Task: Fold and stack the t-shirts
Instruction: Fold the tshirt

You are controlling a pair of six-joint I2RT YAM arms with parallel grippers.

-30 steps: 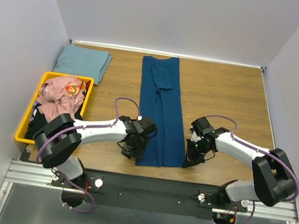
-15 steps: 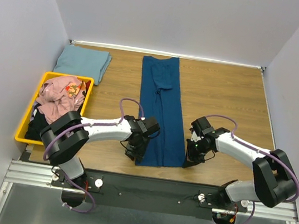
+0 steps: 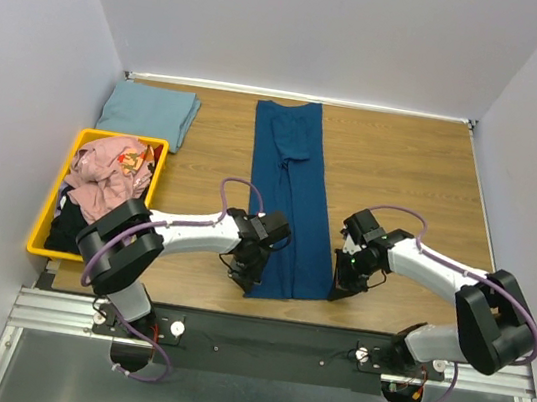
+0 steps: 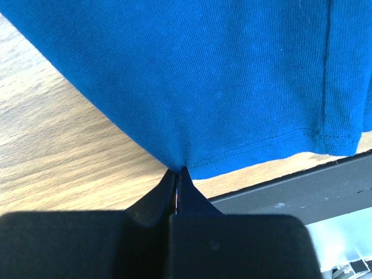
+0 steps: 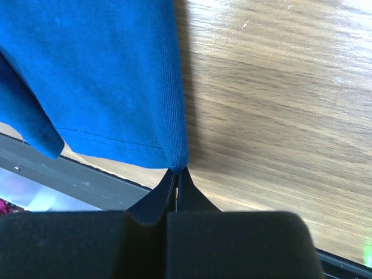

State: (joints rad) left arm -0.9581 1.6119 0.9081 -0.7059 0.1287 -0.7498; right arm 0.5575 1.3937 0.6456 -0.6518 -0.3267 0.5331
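Left gripper (image 3: pixel 243 276) and right gripper (image 3: pixel 340 291) are each pinched closed on a near hem corner of the blue t-shirt (image 3: pixel 290 194) (lying as a long narrow strip). Its long axis runs straight away from your arms toward the far edge of the table (image 3: pixel 404 171); both arms are equally near.

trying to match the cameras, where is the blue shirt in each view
Top external: the shirt is a long strip down the middle of the table.
Left wrist: it fills the top, a corner pinched in the left gripper.
Right wrist: it fills the top left, a corner pinched in the right gripper.
Shared landmark: the stitched hem at the table's near edge.
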